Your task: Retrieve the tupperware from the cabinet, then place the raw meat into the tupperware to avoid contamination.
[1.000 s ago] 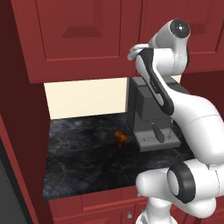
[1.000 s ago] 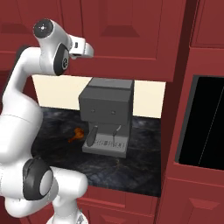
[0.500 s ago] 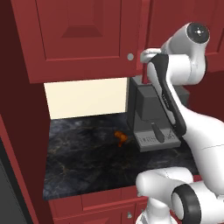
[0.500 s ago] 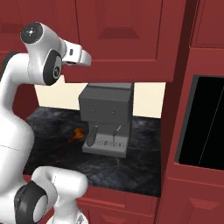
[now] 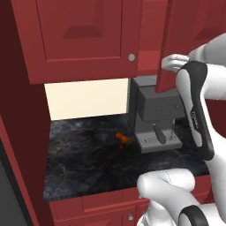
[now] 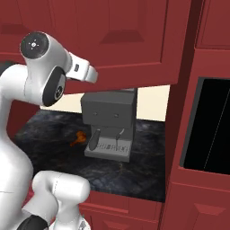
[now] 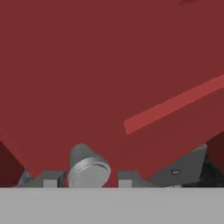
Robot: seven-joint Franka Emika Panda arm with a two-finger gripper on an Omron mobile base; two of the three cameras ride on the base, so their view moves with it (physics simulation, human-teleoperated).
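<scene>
Arm: white, dark joints; raised high, elbow bent, forearm reaching forward; hand [image 7: 87, 183] level, finger spread not discernible.

Dark red cabinet [image 5: 84, 39], blk marbled counter [image 5: 84, 163], orange-brown raw meat [image 5: 121, 138].

The cabinet [image 5: 84, 37] hangs above the counter [image 5: 84, 163], its right door [image 6: 134, 40] swung partly open over the coffee machine [image 5: 154, 117], which stands right of the counter's middle with the raw meat [image 5: 121, 138] just to its left.
</scene>
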